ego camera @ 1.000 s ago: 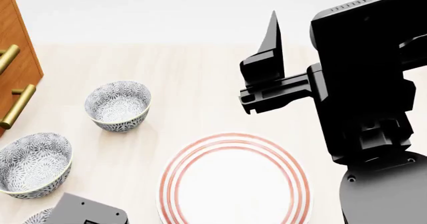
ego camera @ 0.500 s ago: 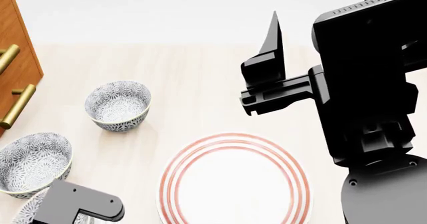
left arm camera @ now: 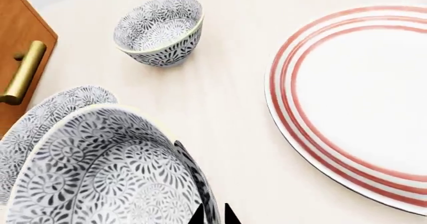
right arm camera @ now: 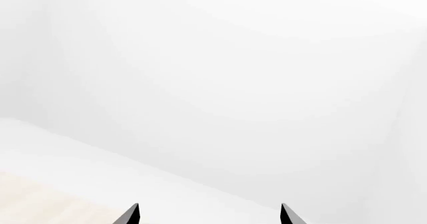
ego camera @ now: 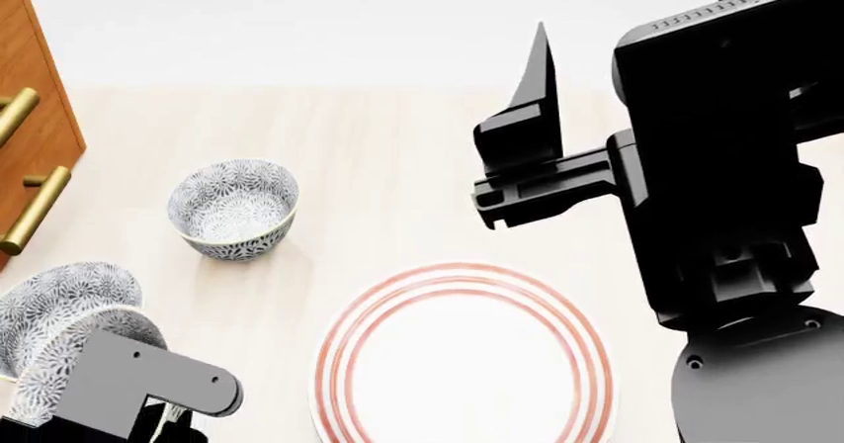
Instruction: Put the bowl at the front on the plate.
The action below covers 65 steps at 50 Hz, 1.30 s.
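Note:
My left gripper point(left arm camera: 213, 217) is shut on the rim of the bowl point(left arm camera: 100, 169), a blue-grey floral one. In the head view that bowl point(ego camera: 66, 364) hangs tilted at the lower left, above the table, under the gripper's grey body. The plate point(ego camera: 462, 359), white with red rings, lies flat to its right, apart from it. In the left wrist view the plate point(left arm camera: 360, 99) is across a strip of bare table. My right gripper point(right arm camera: 210, 216) stands open and raised high, nothing between its fingers point(ego camera: 541, 77).
A second floral bowl point(ego camera: 59, 300) sits just behind the held one, partly covered by it. A third point(ego camera: 235, 209) stands further back. A wooden cabinet point(ego camera: 34, 97) with brass handles point(ego camera: 34, 211) borders the left. The right arm's black bulk point(ego camera: 725, 166) fills the right side.
The left gripper has come up from the front left edge with the bowl in it, lifting and tilting it until it overlaps the middle bowl. The right arm has stayed put.

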Available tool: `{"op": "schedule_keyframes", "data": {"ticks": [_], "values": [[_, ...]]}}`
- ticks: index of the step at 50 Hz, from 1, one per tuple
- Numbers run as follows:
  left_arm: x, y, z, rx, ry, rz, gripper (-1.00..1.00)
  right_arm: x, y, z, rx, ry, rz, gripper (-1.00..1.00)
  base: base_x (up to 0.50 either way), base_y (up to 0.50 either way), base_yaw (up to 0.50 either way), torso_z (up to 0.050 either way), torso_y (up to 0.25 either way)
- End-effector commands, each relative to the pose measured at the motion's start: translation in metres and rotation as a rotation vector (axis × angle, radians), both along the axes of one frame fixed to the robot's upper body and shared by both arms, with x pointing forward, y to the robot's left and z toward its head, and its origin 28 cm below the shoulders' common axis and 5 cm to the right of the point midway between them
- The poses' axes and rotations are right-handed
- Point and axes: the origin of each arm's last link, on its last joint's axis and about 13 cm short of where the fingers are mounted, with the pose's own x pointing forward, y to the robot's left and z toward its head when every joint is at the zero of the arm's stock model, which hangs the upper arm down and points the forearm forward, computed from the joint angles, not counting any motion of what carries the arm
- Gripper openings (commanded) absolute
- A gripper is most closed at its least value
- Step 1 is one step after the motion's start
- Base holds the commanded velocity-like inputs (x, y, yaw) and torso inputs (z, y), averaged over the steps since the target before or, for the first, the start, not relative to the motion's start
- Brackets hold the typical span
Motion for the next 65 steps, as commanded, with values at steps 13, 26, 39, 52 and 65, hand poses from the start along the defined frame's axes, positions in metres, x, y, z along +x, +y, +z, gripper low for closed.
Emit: {"op": "schedule_keyframes", "data": {"ticks": [13, 26, 39, 52, 65], "values": [[0.001, -0.004, 0.013, 0.001, -0.144, -0.039, -1.0, 0.002, 0.0, 0.001, -0.006, 0.0, 0.008, 1.0, 0.0, 0.0, 0.0, 0.0, 0.0], [0.004, -0.008, 0.021, 0.029, -0.249, -0.073, -1.0, 0.002, 0.0, 0.001, -0.009, -0.001, 0.013, 1.0, 0.0, 0.0, 0.0, 0.0, 0.0], [0.01, -0.011, 0.036, 0.016, -0.317, -0.088, -1.0, 0.003, 0.002, 0.002, -0.011, -0.006, 0.02, 1.0, 0.0, 0.0, 0.0, 0.0, 0.0], [0.017, -0.011, 0.052, -0.002, -0.344, -0.134, -1.0, 0.004, 0.002, 0.003, -0.013, -0.01, 0.025, 1.0, 0.0, 0.0, 0.0, 0.0, 0.001], [0.024, -0.016, 0.059, 0.013, -0.37, -0.188, -1.0, 0.005, 0.002, 0.002, -0.01, -0.015, 0.039, 1.0, 0.0, 0.0, 0.0, 0.0, 0.0]]}}
